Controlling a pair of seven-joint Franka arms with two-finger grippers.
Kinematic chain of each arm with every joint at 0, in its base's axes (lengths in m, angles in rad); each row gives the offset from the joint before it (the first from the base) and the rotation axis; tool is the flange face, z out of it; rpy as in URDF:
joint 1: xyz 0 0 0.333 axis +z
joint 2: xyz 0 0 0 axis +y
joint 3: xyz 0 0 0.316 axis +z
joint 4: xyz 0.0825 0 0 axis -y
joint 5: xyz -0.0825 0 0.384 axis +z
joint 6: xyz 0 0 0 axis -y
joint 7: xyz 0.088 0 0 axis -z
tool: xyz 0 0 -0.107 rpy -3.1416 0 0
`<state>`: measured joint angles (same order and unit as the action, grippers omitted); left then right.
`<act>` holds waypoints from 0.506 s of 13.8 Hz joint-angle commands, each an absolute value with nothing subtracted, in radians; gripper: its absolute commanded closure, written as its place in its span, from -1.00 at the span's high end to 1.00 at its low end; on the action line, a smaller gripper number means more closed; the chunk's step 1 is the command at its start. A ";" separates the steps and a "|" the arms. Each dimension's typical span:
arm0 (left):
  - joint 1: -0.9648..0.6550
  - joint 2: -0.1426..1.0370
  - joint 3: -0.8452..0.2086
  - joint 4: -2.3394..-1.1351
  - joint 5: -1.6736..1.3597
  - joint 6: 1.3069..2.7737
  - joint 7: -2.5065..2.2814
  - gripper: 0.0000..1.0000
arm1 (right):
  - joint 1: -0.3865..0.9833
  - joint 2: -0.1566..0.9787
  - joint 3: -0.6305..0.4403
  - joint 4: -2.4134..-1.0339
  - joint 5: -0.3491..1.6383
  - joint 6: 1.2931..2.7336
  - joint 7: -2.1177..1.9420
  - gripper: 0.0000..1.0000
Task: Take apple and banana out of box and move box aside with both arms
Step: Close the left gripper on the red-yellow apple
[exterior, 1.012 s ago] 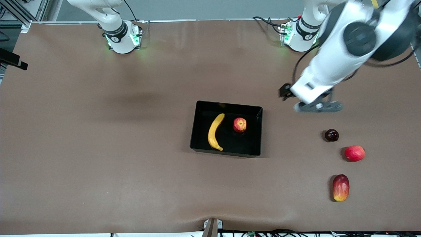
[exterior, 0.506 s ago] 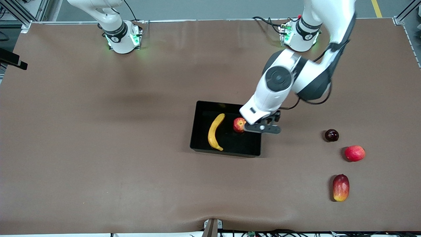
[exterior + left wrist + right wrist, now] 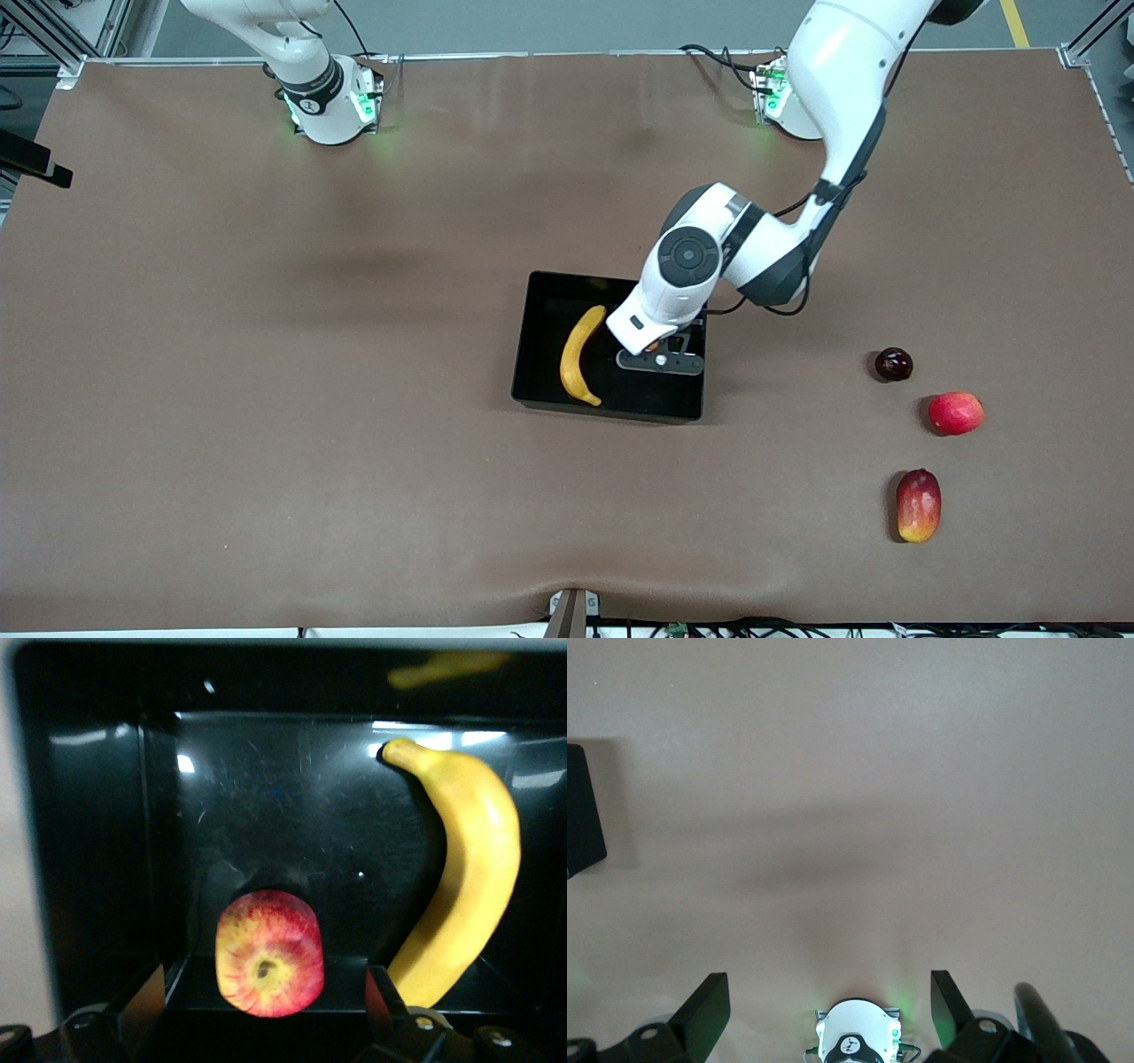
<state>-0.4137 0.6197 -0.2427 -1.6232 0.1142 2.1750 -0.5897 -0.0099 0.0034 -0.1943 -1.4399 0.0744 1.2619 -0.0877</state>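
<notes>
The brown desk (image 3: pixel 266 399) spreads wide beneath me, and my left arm (image 3: pixel 833 106) reaches from its base down over the middle of it, while my right arm (image 3: pixel 301 71) waits back at its own base. The black box (image 3: pixel 540 354) sits at the centre of the desk, and both fruits lie inside it. The banana (image 3: pixel 578 354) curves along the part of the box toward the right arm's end; in my left wrist view it arcs up one side (image 3: pixel 469 895). My left gripper (image 3: pixel 660 361) hangs over the box's other part, toward the left arm's end, with its fingers (image 3: pixel 142 1001) spread wide and holding nothing. The apple (image 3: pixel 270 952) rests on the box floor (image 3: pixel 283 815) below those open fingers, stem dimple facing my wrist camera; from the front my own wrist covers nearly all of it. My right gripper (image 3: pixel 824 1010) hangs over bare desk (image 3: pixel 859 771) above its base, fingers (image 3: pixel 704 1010) apart and empty. Toward the left arm's end of the desk, well apart from the box, lie a mango (image 3: pixel 918 505), a second red apple (image 3: pixel 956 413) and a dark plum (image 3: pixel 893 364).
</notes>
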 commanded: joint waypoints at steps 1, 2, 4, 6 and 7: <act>-0.425 0.664 -0.242 -1.605 0.140 2.195 -0.635 1.00 | 0.003 0.003 -0.209 -1.424 0.086 1.256 -0.095 1.00; -0.425 0.675 -0.242 -1.605 0.140 2.198 -0.638 1.00 | 0.008 0.006 -0.210 -1.422 0.084 1.256 -0.095 1.00; -0.425 0.689 -0.241 -1.606 0.140 2.198 -0.640 1.00 | 0.005 0.015 -0.209 -1.414 0.084 1.259 -0.095 1.00; -0.425 0.698 -0.241 -1.603 0.140 2.198 -0.640 0.48 | -0.002 0.029 -0.209 -1.410 0.083 1.261 -0.095 1.00; -0.426 0.698 -0.241 -1.601 0.140 2.198 -0.640 -0.07 | -0.002 0.034 -0.209 -1.404 0.083 1.262 -0.095 1.00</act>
